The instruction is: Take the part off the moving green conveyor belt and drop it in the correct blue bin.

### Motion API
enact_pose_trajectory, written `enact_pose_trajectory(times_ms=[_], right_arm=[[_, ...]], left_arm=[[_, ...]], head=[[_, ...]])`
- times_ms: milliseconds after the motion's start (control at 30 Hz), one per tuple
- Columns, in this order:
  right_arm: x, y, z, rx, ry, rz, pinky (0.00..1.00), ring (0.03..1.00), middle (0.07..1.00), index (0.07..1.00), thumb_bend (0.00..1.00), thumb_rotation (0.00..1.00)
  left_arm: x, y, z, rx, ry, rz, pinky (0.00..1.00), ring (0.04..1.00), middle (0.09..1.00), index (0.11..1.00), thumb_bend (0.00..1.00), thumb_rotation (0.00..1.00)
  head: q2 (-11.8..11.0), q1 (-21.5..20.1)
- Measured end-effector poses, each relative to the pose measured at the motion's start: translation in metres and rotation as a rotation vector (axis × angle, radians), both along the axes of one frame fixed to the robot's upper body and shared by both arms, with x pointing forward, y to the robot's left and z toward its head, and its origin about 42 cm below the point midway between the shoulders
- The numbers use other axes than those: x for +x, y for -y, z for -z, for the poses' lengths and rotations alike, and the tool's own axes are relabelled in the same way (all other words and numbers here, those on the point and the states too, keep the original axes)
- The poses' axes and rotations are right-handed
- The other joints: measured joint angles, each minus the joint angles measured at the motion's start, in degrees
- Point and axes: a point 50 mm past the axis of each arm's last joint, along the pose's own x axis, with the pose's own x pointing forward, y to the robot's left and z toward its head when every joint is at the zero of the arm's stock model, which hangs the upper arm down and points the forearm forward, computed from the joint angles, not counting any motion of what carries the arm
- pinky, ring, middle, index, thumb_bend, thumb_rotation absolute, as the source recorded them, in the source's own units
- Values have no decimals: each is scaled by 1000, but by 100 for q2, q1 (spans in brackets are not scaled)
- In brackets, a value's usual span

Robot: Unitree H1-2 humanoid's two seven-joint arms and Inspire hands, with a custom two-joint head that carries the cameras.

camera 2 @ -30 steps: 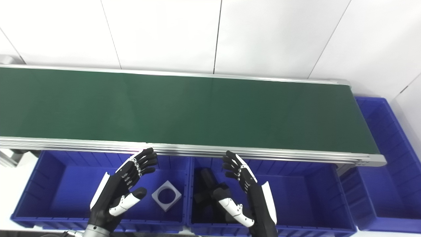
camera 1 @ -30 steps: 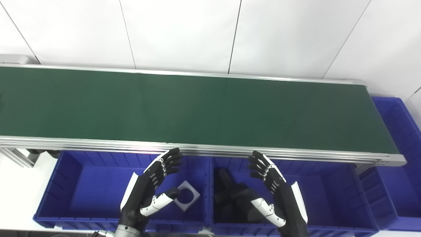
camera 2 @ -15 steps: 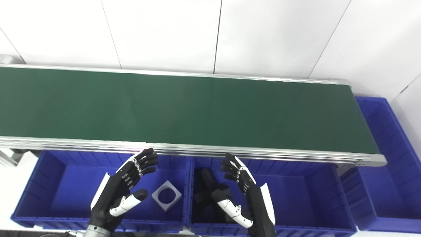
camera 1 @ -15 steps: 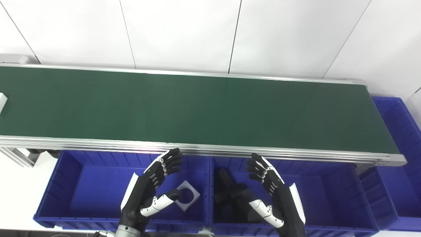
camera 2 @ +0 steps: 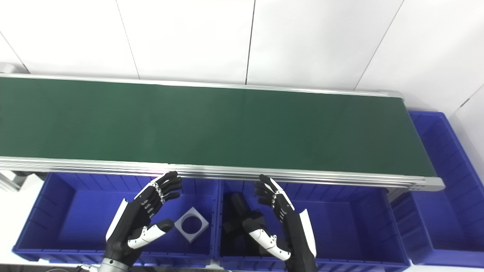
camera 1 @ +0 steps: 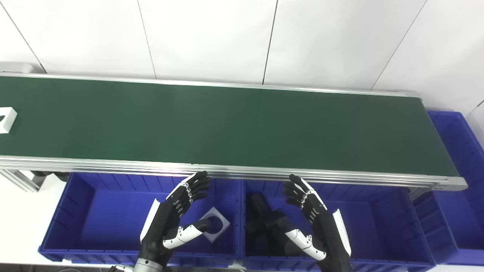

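A white part (camera 1: 6,119) lies at the far left end of the green conveyor belt (camera 1: 227,124), partly cut by the picture's edge in the left eye view; the right eye view does not show it. My left hand (camera 1: 172,219) hovers open above the left blue bin (camera 1: 79,217), fingers spread and empty. My right hand (camera 1: 317,226) hovers open above the middle blue bin (camera 1: 382,223), also empty. Both hands sit just in front of the belt's near rail, far from the white part.
A grey square part with a round hole (camera 2: 191,224) lies in the left bin. Black parts (camera 2: 237,217) lie in the middle bin. A third blue bin (camera 1: 459,181) stands past the belt's right end. White wall panels rise behind the belt.
The white part has come in from the left edge and moved further right onto the belt. The left thumb has stretched slightly outward; both hands otherwise hold their places.
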Motion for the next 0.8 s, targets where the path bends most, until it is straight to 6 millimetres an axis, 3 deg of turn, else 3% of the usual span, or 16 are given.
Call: enact_pose_trajectory(times_ms=[800], right_arm=[[1,-1,3,0,3,-4,756,803,827,875,697,525]], left_arm=[[1,2,5,-7,10,1,808,829,829,843,860,489]], head=[[-105,9]])
